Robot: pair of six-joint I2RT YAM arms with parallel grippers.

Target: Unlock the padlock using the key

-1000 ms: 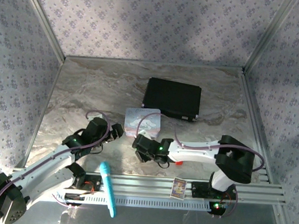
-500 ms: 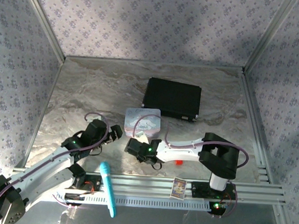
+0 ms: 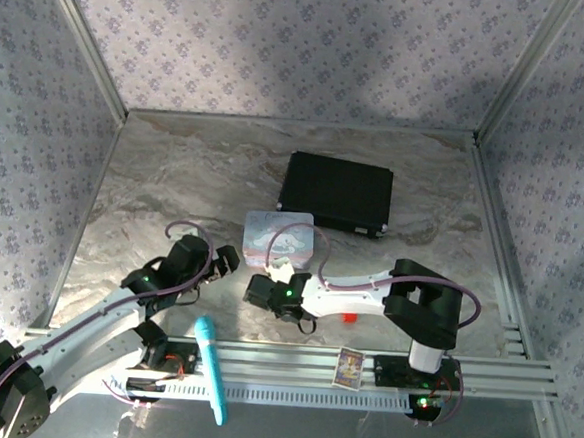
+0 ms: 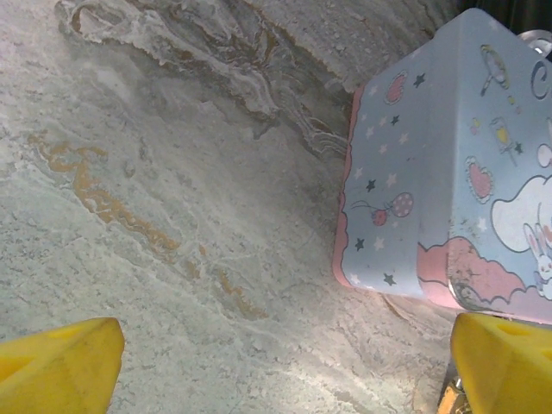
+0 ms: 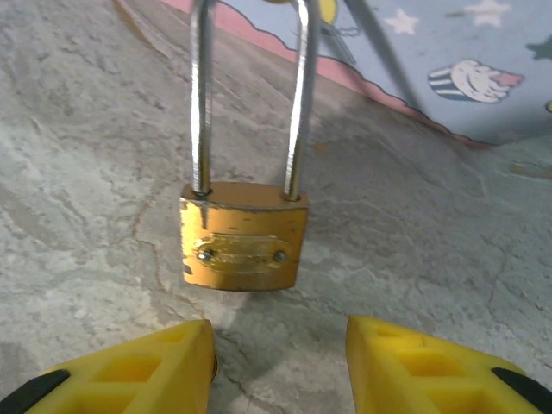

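No writing can be read. The tin carries pastel cartoon art of stars, balloons and a white rabbit over pink clouds, with one letter cut off at the frame's edge. The padlock has a small riveted plate on its brass body whose stamping is too faint to make out. The card on the front rail is too small to read. By count there is one padlock, one tin, one black box, one red block, one turquoise stick, one card and two arms. The padlock stands upright on the marble table, just beside the tin's near edge. Both legs of its silvery shackle are set in the body, and the shackle runs up in front of the tin's pink border. The body faces the right gripper, which sits low just in front of it. That gripper's yellow fingers stand moderately apart with only bare table between them, gripping nothing. The left gripper is near the tin's left corner, its fingers spread wide to the edges of its wrist view and holding nothing. The black box lies behind the tin, the red block beside the right arm, and the stick across the front rail.
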